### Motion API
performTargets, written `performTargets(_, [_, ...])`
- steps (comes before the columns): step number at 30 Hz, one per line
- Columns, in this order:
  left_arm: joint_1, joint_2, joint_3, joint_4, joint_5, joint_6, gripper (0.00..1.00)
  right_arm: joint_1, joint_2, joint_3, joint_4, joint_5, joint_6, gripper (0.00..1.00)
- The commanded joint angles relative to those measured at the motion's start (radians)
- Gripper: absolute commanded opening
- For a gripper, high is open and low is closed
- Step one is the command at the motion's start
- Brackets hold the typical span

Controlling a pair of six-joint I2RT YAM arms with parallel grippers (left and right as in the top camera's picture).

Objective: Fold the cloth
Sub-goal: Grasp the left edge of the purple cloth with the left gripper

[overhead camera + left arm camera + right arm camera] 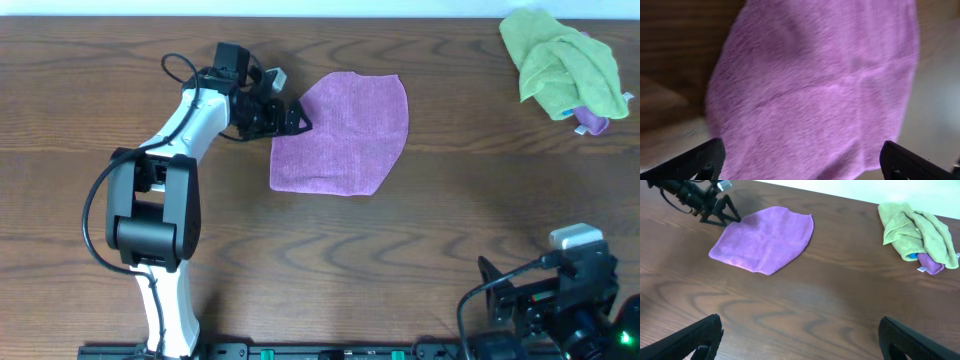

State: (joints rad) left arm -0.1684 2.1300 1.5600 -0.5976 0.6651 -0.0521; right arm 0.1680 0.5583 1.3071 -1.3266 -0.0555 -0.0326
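- Purple, roughly square terry cloth (pixel 340 135) lies spread flat on the brown wood-grain table (pixel 420 230), at about 12 o'clock from table centre.
- Cloth outline is irregular: the 3 o'clock side is rounded, the 9 o'clock side straighter. A faint crease line shows in the left wrist view (pixel 815 85).
- Left gripper (pixel 297 120) sits at the cloth's 10 o'clock edge on the white arm. Its fingers (pixel 710 156) are spread wide, released, with nothing clamped and purple fabric filling the view between them.
- Whether the fingertips touch the fabric: cannot tell.
- Right gripper (pixel 800 340) is at the table's 5 o'clock corner, well apart from the cloth. Its fingers are spread wide over bare wood, holding nothing.
- Crumpled green cloth pile (pixel 560 60) lies at 2 o'clock, well apart from the purple one. A small purple scrap (pixel 596 123) pokes out at the pile's 5 o'clock side.
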Motion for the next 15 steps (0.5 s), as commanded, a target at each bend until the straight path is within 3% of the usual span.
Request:
performTargets(1, [0.005,-0.006,0.014,-0.016,-0.070,0.040,1.00,-0.011,0.005,0.000,0.002,0.007,0.017,0.99])
performTargets(11, [0.006,-0.006,0.013,-0.133,-0.126,0.075,1.00,-0.011,0.014,-0.012,0.006,0.056,0.048,0.99])
performTargets(15, [0.009,-0.006,0.013,-0.240,-0.126,0.129,0.89,-0.011,0.029,-0.012,0.011,0.069,0.047,0.99])
